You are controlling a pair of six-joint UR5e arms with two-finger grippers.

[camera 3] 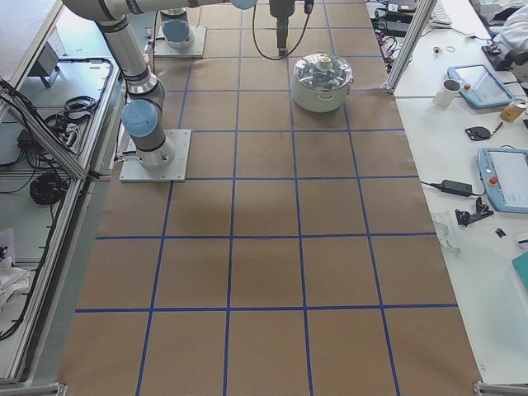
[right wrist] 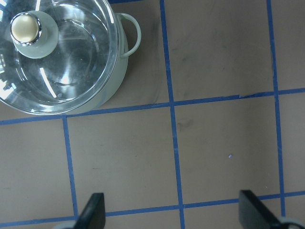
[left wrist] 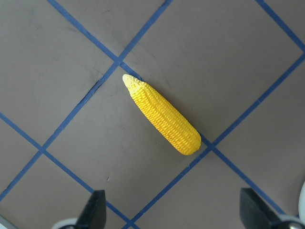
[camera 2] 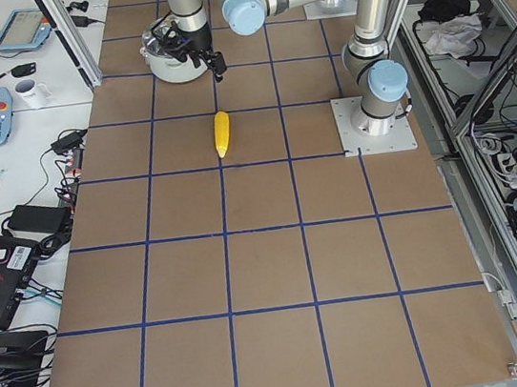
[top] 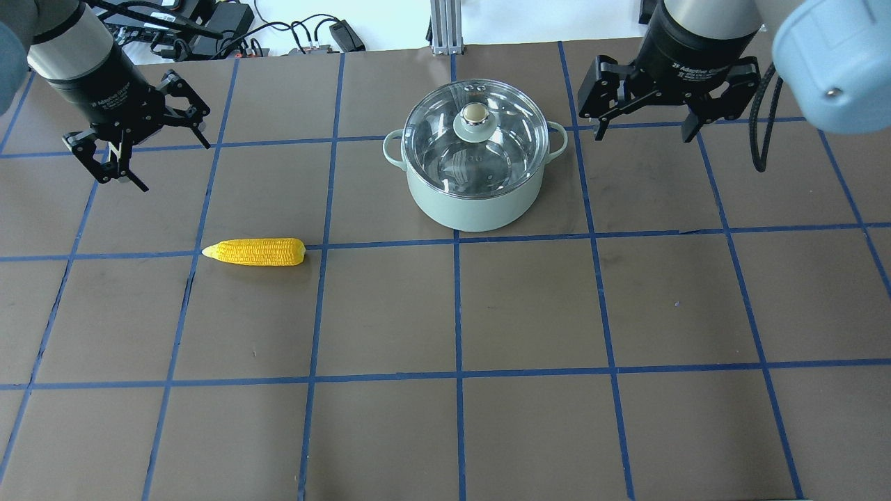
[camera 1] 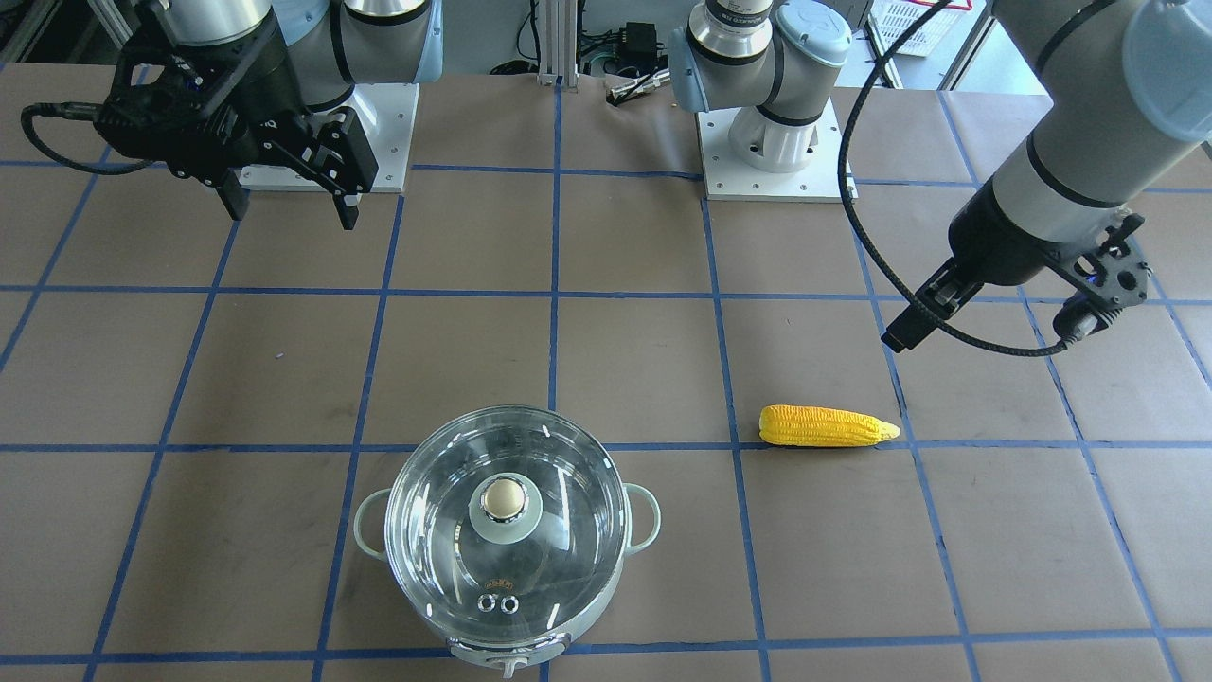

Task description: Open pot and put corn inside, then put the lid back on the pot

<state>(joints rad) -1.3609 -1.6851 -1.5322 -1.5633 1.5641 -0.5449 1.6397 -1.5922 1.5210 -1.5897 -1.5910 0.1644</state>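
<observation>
The mint-green pot (top: 473, 205) stands at the table's far middle with its glass lid (top: 445, 149) on; the gold-beige knob (top: 475, 113) is at the centre. The yellow corn (top: 256, 252) lies flat on the table at the left, tip pointing left. My left gripper (top: 176, 168) is open and empty, hovering above and behind the corn, which shows in the left wrist view (left wrist: 162, 117). My right gripper (top: 644, 137) is open and empty, hovering just right of the pot. The pot's rim and side handle (right wrist: 131, 36) show in the right wrist view's upper left.
The table is brown paper with blue tape grid lines (top: 456, 306). The arm bases (camera 1: 772, 142) stand on white plates at the robot's side. Cables and electronics (top: 209, 35) lie past the far edge.
</observation>
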